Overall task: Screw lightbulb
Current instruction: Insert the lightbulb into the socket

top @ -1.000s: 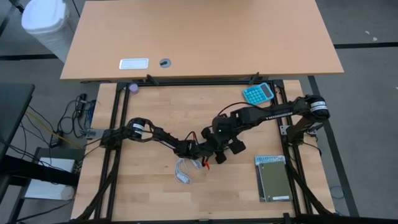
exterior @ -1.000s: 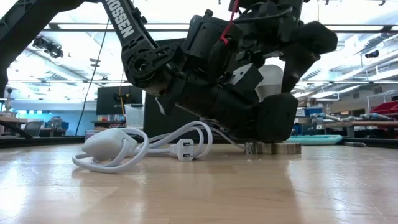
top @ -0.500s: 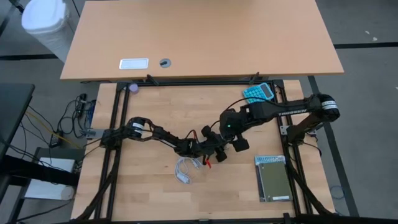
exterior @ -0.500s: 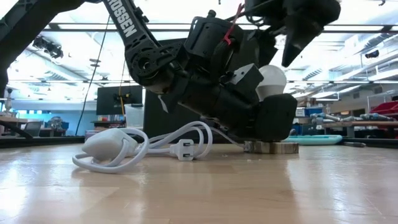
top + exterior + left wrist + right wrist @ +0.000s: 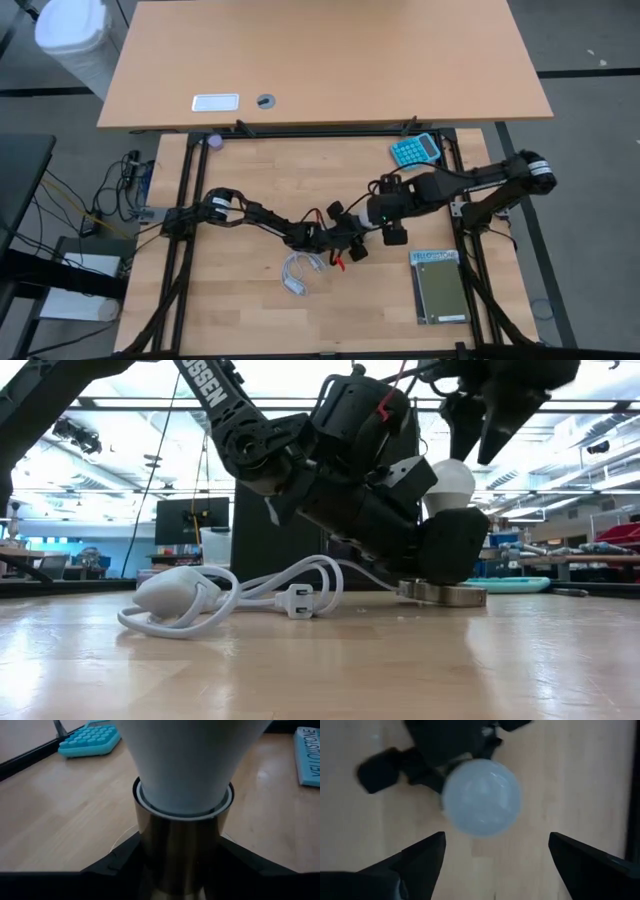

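Low view shows the right tool (image 5: 497,432) has lifted clear with fingers apart, leaving the lightbulb (image 5: 449,482) mid-desk, its base clamped by the left tool (image 5: 440,550), perhaps for re-gripping.

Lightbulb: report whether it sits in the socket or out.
In. The lightbulb stands upright with its base inside the socket, which the left gripper clamps.
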Controlling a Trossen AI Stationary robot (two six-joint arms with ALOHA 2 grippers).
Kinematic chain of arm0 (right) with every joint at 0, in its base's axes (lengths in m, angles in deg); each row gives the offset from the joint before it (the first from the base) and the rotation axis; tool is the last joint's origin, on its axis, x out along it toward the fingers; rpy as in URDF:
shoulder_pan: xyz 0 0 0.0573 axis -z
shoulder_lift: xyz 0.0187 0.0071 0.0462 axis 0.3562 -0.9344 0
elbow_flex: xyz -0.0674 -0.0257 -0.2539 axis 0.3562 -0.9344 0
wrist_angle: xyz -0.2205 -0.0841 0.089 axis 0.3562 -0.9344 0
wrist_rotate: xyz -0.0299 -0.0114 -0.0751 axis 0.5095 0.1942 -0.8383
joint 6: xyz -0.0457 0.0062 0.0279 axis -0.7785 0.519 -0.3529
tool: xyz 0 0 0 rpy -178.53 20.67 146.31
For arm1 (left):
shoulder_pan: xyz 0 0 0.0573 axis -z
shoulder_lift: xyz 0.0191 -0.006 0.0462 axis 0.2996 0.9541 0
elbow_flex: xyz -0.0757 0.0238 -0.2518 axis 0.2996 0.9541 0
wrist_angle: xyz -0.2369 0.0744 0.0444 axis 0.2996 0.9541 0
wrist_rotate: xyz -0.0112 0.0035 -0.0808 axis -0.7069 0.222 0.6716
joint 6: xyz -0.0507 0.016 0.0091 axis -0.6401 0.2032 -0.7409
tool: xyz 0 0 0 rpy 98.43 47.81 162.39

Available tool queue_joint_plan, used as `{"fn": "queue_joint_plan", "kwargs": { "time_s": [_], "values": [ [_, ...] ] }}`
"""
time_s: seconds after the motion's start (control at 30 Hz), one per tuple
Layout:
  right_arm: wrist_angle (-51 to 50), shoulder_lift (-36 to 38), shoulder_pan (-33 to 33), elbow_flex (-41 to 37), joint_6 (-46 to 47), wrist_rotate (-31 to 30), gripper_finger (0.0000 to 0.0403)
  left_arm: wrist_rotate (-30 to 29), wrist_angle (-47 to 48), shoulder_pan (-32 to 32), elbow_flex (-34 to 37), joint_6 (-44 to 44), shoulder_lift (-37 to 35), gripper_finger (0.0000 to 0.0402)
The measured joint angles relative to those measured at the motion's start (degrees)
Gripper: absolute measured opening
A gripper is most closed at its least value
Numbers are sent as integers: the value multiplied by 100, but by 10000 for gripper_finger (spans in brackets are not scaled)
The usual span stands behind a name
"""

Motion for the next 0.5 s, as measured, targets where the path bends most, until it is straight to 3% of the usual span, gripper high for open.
{"fn": "queue_joint_plan", "kwargs": {
  "time_s": [0.27, 0.5],
  "values": [
    [940, 475, -41, -878, 134, -196, 347, 95, 30, -4, -2, -7, 11, 206],
    [637, -324, 100, -713, -13, 256, 347, 195, -28, -22, 42, -199, 26, 206]
  ]
}}
